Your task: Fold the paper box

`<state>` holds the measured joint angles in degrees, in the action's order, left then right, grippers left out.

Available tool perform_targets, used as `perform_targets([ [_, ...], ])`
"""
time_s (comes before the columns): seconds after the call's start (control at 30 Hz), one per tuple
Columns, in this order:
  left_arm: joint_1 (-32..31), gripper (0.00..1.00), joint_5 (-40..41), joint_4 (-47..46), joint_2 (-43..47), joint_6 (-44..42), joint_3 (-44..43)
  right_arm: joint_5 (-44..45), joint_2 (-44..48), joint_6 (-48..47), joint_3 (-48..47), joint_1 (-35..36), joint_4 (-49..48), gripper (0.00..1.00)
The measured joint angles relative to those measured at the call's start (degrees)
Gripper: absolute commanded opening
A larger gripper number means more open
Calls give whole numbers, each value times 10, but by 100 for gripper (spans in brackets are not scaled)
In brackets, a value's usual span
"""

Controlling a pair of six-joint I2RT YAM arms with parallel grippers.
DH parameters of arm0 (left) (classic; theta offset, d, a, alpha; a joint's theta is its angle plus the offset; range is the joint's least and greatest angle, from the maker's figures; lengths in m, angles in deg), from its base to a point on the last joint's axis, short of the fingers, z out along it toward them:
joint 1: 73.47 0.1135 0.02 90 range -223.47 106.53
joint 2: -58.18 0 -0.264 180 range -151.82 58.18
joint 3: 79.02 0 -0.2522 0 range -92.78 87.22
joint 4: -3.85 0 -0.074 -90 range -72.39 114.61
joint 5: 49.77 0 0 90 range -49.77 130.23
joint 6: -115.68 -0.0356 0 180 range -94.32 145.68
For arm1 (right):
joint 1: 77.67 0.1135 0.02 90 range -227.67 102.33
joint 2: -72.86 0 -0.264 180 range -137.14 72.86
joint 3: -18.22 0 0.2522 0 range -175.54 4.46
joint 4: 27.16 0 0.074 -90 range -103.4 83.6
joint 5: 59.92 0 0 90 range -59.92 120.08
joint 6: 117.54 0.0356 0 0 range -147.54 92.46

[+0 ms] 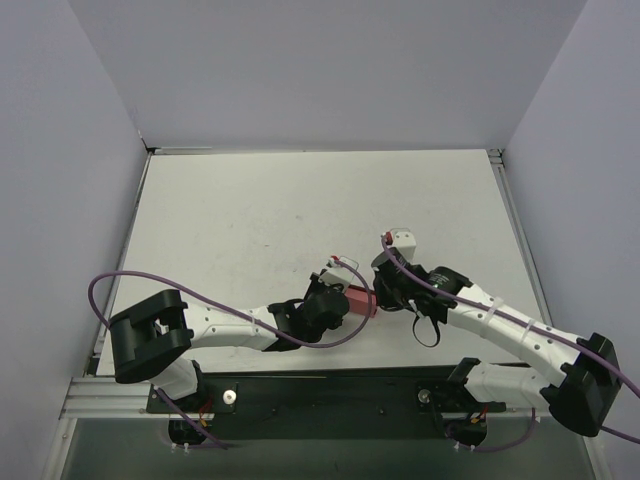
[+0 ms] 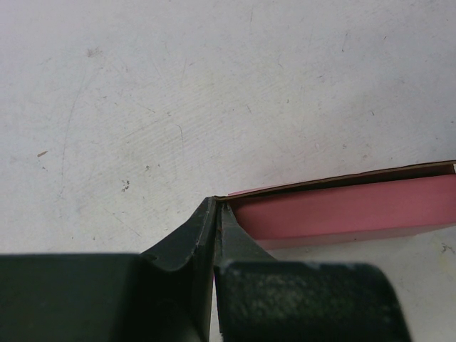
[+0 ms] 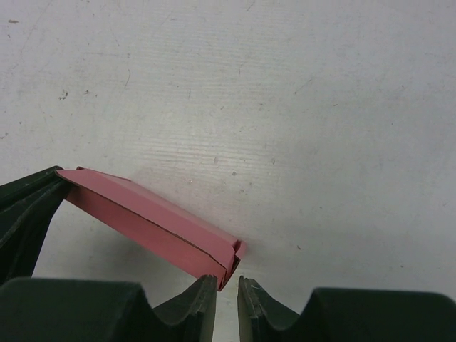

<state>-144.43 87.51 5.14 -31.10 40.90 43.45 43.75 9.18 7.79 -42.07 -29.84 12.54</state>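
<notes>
My left hand (image 2: 214, 211), fingers pressed together, pinches one end of the paper box (image 2: 342, 208), which is folded up long and narrow, with standing sides, between both arms over the near half of the table (image 1: 250, 205). My right hand (image 3: 227, 286) is almost closed at the opposite end, though I cannot tell whether it truly clamps the card. The risk from here is the slim bite at each end: any pull apart or twist could slip the thin card free, tear a flap, or crease it away from its folds.
</notes>
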Motion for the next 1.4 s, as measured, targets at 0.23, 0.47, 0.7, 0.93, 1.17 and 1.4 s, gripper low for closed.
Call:
perform_targets([
  [0.23, 0, 0, 0, 2, 0, 0, -1, 0, -14, -6, 0, 0, -15, 17],
  [0.47, 0, 0, 0, 3, 0, -1, -1, 0, -30, -9, 0, 0, -20, 11],
  [0.7, 0, 0, 0, 3, 0, -1, -2, 1, -30, -10, 1, 0, -22, 0],
  [0.93, 0, 0, 0, 8, 0, 0, -4, 15, -30, -10, 9, 12, -30, 0],
  [1.17, 0, 0, -2, 13, 0, 0, -6, 28, -19, 0, 27, 28, -43, 0],
  [1.4, 0, 0, -2, 18, 0, 0, -8, 31, -17, 19, 39, 37, -48, 0],
])
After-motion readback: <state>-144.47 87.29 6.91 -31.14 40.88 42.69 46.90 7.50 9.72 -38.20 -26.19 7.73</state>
